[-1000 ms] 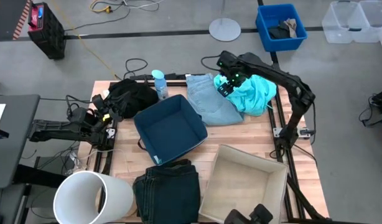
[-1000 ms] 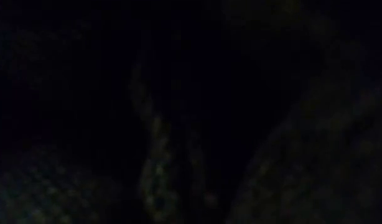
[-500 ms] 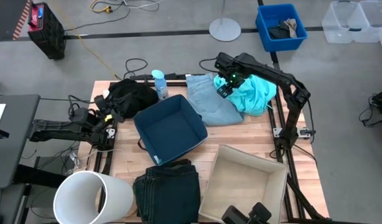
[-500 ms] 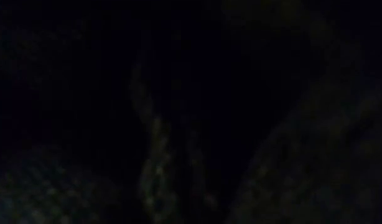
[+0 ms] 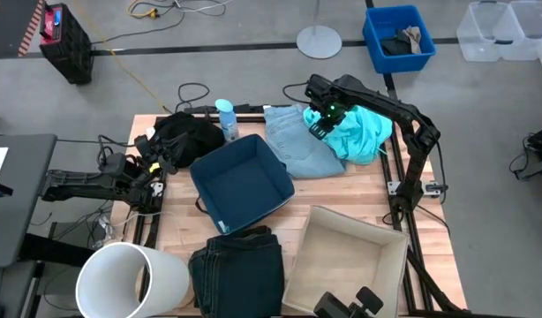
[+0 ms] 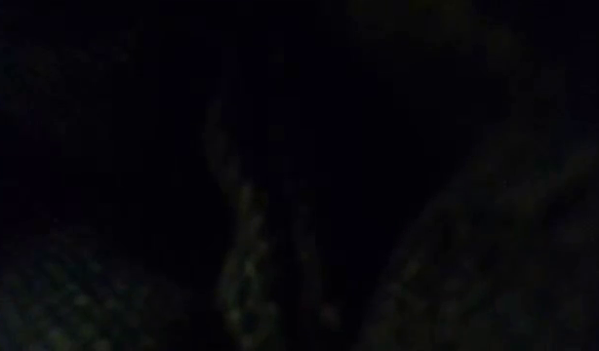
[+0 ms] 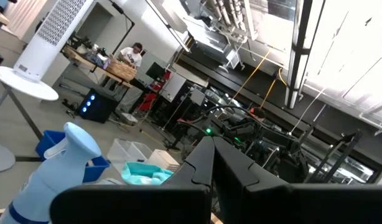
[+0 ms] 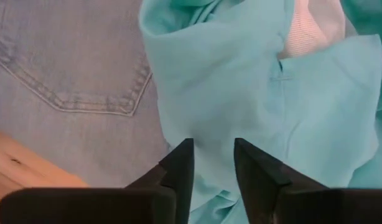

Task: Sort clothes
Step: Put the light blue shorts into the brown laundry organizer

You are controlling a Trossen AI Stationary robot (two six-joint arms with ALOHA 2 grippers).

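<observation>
The right gripper (image 8: 209,163) hovers above the turquoise top (image 8: 253,93), at that garment's edge where it meets the pale blue denim jeans (image 8: 66,74). Its two fingers (image 8: 178,165) stand partly drawn together with nothing between them yet; the cloth lies below the fingertips. In the high view the right gripper (image 5: 319,122) is near the far right corner of the table (image 5: 178,237), above the seam between top and jeans.

Risks from this position:
- Thin grip. If the fingers catch only a loose surface fold, the top may slide out on lifting.
- Double pick. The top overlaps the jeans; a deep bite could drag the denim along with it.
- Snagging. The top lies bunched at the table's right edge and could trail over that edge or catch on the frame.

Remaining garments: the black garment (image 5: 184,137) lies at the far left corner; the dark navy jeans (image 5: 237,269) lie folded at the near edge. The navy fabric bin (image 5: 242,183) stands at the centre and the beige bin (image 5: 349,258) towards the near right corner. A spray bottle (image 5: 225,118) stands at the far edge beside the jeans.

The left gripper (image 5: 152,174) waits at the left edge, fingers pressed together, holding nothing
</observation>
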